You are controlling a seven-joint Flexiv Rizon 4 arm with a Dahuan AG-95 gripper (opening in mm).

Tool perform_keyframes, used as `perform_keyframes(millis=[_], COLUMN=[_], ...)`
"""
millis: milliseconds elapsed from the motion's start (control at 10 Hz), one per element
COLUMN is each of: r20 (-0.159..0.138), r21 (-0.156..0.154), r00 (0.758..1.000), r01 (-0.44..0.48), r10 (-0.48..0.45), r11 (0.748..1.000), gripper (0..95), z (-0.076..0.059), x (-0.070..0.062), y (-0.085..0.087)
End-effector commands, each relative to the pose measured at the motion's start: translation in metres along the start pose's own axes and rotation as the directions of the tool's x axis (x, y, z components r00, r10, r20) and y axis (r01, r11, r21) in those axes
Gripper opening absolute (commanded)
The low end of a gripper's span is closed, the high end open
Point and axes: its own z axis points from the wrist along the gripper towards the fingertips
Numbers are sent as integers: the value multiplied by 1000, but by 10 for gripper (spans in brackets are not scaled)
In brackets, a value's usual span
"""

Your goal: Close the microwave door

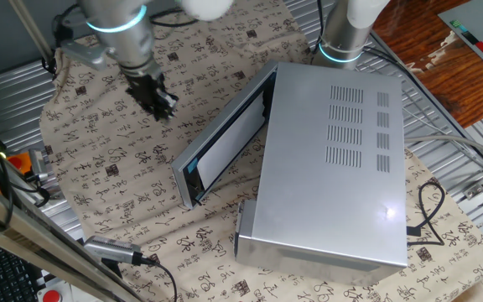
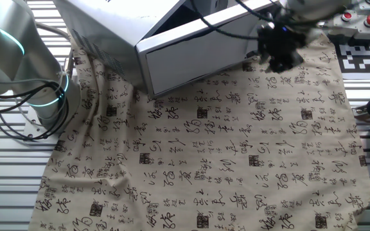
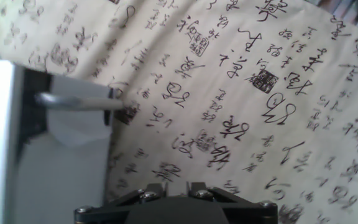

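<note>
The microwave (image 1: 334, 168) is a large silver-grey box with vent slots on top, standing on a cloth printed with characters. The microwave door (image 1: 225, 143) stands ajar, swung out at an angle from the front, its pale window pane facing the opening. My gripper (image 1: 156, 96) hangs over the cloth a short way outside the door's free end, not touching it, jaws together and empty. In the other fixed view the gripper (image 2: 278, 51) is right of the door (image 2: 198, 58). In the hand view the door (image 3: 61, 155) fills the left side and the gripper (image 3: 174, 186) barely shows at the bottom.
A second arm's base (image 1: 342, 33) stands behind the microwave and also shows in the other fixed view (image 2: 37, 83). A black cable (image 1: 426, 210) trails from the microwave's back. A silver device (image 1: 111, 249) and an orange object (image 1: 32, 159) lie at the cloth's edge.
</note>
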Motion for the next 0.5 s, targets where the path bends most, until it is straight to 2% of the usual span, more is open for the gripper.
perform_keyframes(millis=[100,500], r20=[6,6], r21=[7,9], r00=[1000,999], r01=[-4,36], r10=[4,-36], r11=[1000,999], gripper=[0,0], z=[0,0], x=[-2,-2], y=[-5,-7])
